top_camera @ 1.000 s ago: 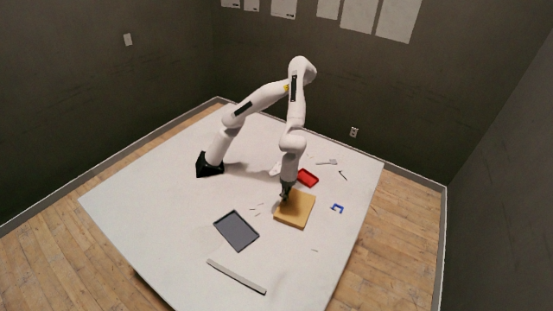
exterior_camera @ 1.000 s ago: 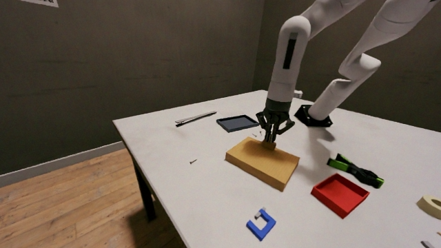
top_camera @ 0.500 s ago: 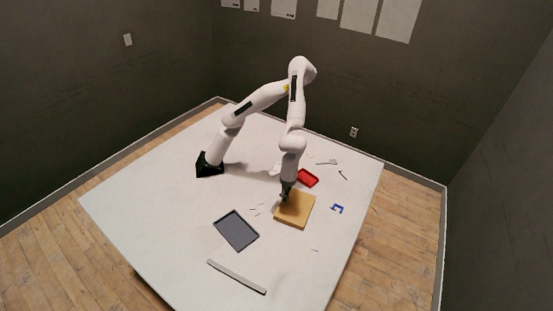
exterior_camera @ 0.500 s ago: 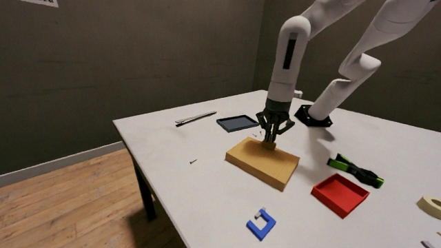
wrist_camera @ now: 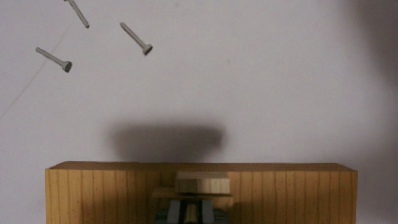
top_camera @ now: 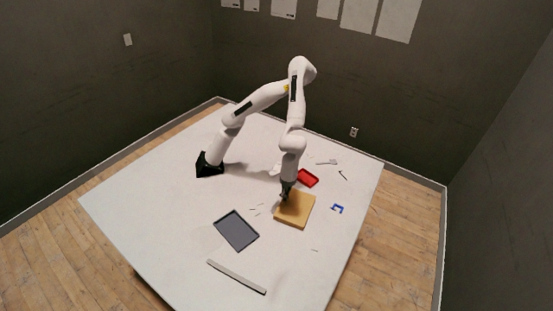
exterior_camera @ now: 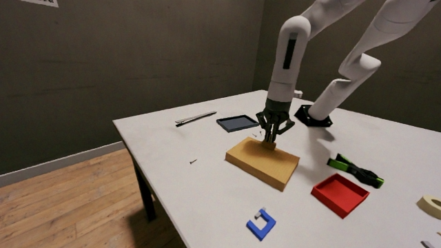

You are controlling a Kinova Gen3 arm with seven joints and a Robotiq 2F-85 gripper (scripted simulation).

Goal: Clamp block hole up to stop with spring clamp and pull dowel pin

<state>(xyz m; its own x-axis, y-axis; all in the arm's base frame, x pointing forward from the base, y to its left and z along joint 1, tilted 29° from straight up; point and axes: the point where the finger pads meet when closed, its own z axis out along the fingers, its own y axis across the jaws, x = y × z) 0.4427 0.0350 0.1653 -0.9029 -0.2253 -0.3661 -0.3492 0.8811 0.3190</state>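
The bench board point(top_camera: 298, 218) point(exterior_camera: 255, 167) point(wrist_camera: 300, 195) lies on the table. My gripper point(top_camera: 284, 196) point(exterior_camera: 271, 140) point(wrist_camera: 191, 215) points down at the board's edge, its fingers nearly together. A narrow tan thing, apparently the dowel pin point(wrist_camera: 191, 213), shows between the fingertips. A light wooden piece point(wrist_camera: 202, 183) and a lower, wider piece beside it are right by the fingers; I cannot tell which is the stop and which the small block. The fingers hide the hole and any gap between them. The green and black spring clamp point(exterior_camera: 360, 172) lies on the table, away from the board.
A red tray point(top_camera: 308, 178) point(exterior_camera: 339, 194) and a blue C-shaped clamp point(top_camera: 338, 206) point(exterior_camera: 262, 225) lie near the board. A dark tray point(top_camera: 237, 231) point(exterior_camera: 238, 123) and a long grey bar point(top_camera: 236, 276) point(exterior_camera: 196, 118) lie farther off. Several loose nails lie near the board. A tape roll point(exterior_camera: 431, 206) is at one side.
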